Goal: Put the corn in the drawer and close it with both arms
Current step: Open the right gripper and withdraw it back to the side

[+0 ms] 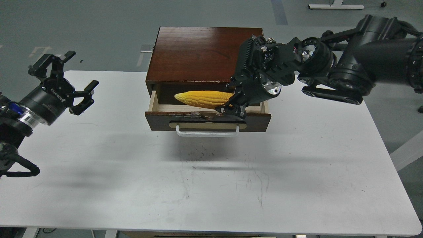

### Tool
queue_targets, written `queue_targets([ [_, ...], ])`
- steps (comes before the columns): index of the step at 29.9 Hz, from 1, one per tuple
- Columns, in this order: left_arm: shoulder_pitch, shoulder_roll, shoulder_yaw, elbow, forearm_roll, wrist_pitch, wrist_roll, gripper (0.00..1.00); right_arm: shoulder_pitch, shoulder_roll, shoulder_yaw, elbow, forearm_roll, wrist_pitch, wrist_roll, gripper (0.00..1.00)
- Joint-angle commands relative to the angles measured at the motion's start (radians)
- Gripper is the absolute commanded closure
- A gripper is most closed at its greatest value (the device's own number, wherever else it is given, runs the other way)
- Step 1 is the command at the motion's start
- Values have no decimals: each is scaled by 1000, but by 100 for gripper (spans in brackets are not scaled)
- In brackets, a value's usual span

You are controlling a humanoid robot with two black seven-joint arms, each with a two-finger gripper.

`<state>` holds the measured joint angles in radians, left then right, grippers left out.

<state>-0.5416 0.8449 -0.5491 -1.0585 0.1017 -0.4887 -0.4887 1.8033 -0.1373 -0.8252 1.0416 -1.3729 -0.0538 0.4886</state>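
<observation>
The yellow corn lies lengthwise across the open drawer, tapered end to the left, down between the drawer's pale wooden walls. My right gripper is opening around the corn's thick right end, just behind the drawer's chipped front edge. The drawer is pulled out of the dark brown cabinet, its white bar handle facing me. My left gripper is open and empty, held above the table's left side, well away from the cabinet.
The white table carries the cabinet at its far middle edge. My right arm's bulky wrist and elbow hang over the cabinet's right side. Grey floor lies beyond the table.
</observation>
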Motion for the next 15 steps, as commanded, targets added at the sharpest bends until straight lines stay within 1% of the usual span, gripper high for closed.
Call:
queue_targets([
  [1,0,0,0,0,0,0,0,0,4,4,1,2,0,0,0,38],
  [4,0,0,-2,0,0,0,0,0,11,2,1,5,2,-1,0,34],
  [10,0,0,-2,0,0,0,0,0,45,-4,17,20,15,-11,0,34],
  [13,-1,0,-3,0,0,0,0,0,74,-33,60,28,23,-11,0,33],
  [15,-1,0,-3,0,0,0,0,0,77,-83,124,28,73,-6,0,26],
])
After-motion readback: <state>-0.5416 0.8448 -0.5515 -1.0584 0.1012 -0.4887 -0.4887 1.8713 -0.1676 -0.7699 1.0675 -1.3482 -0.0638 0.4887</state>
